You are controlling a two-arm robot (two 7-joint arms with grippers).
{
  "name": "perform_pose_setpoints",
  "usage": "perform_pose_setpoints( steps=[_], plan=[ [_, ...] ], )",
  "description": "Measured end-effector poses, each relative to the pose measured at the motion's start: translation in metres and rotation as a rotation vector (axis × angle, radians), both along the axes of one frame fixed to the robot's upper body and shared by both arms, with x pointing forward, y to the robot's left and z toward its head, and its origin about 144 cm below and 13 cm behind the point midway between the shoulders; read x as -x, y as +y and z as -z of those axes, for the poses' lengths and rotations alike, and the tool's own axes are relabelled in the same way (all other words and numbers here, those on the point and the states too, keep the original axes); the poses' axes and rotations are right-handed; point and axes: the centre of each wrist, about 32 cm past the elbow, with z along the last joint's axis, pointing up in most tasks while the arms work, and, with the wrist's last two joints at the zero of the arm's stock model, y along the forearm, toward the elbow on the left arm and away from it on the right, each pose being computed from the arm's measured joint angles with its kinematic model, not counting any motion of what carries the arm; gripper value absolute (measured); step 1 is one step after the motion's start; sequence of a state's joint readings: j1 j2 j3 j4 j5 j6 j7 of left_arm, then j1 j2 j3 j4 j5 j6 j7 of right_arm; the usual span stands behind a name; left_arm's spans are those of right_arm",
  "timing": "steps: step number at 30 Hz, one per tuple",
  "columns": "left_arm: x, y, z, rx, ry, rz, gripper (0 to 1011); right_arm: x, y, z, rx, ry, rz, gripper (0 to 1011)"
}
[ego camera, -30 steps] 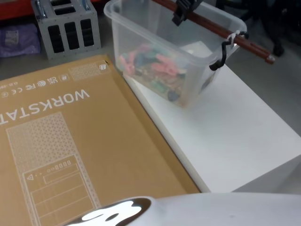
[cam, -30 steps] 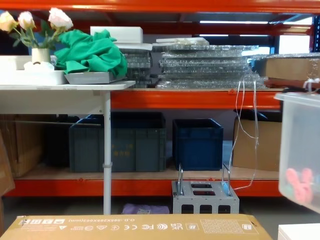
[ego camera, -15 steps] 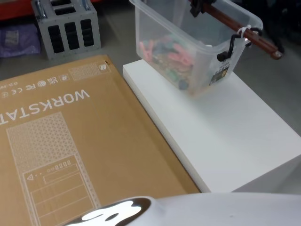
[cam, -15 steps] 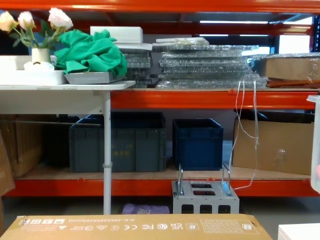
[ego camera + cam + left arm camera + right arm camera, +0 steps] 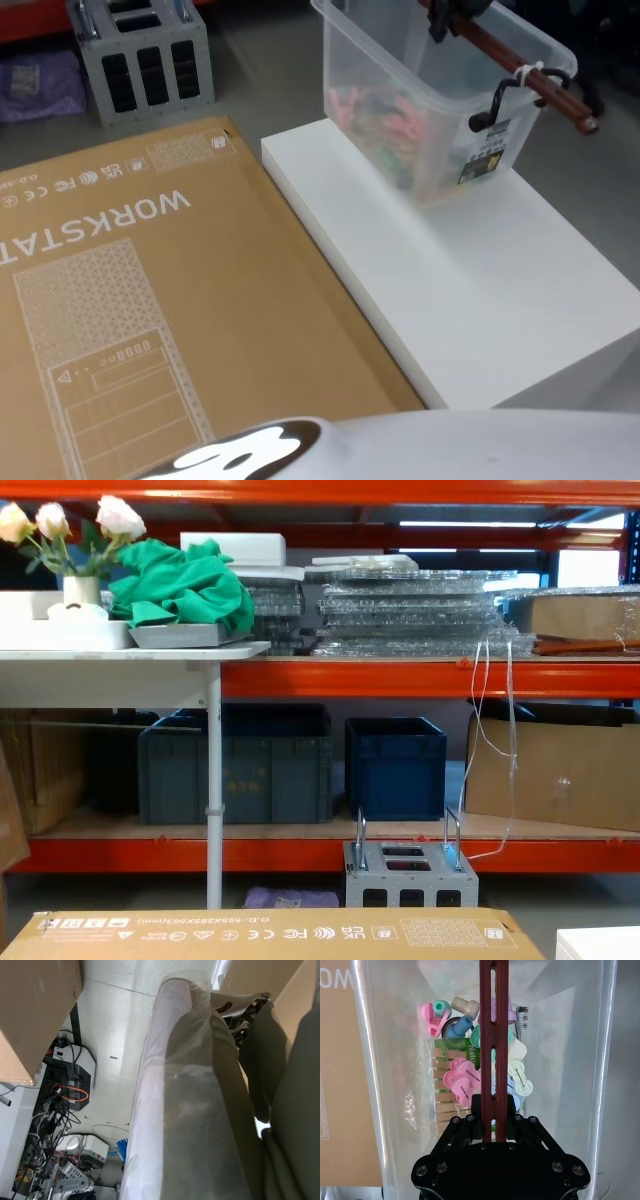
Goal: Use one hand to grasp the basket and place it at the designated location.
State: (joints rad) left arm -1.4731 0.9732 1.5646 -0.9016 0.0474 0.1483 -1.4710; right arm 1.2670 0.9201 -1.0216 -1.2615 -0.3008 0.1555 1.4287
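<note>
The basket [image 5: 430, 110] is a translucent white tub with coloured clothes pegs and small items [image 5: 470, 1080] inside. It hangs tilted over the far end of the white block [image 5: 480, 290]; I cannot tell whether its bottom touches the surface. My right gripper [image 5: 445, 15] comes in from the top edge of the head view. In the right wrist view this gripper [image 5: 494, 1127] is shut on the reddish-brown bail handle [image 5: 494, 1045], with the tub hanging below. The handle's far end [image 5: 560, 100] sticks out past the rim. My left arm hangs parked at my side above the floor [image 5: 115, 1035].
A large flat cardboard box [image 5: 150, 300] printed "WORKSTAT" lies left of the white block. Behind it on the floor stand a grey metal rack [image 5: 145, 55] and a purple bag [image 5: 40, 85]. Orange shelving with dark blue crates [image 5: 395, 765] and a white table [image 5: 130, 660] stand across the room.
The right gripper has carried the basket to the right and farther back over the white block. The basket has left the chest view's right edge.
</note>
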Motion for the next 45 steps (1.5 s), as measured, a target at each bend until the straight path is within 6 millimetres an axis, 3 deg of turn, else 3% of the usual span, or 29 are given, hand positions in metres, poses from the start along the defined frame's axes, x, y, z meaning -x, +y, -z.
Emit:
perform_pose_setpoints(
  steps=[23,45],
  plan=[
    [0.000,0.000,0.000,0.000,0.000,0.000,0,-0.009,-0.014,0.034,0.010,0.054,0.097,234],
    [0.000,0.000,0.000,0.000,0.000,0.000,0,-0.015,-0.009,0.065,0.018,0.132,0.063,234]
  ],
)
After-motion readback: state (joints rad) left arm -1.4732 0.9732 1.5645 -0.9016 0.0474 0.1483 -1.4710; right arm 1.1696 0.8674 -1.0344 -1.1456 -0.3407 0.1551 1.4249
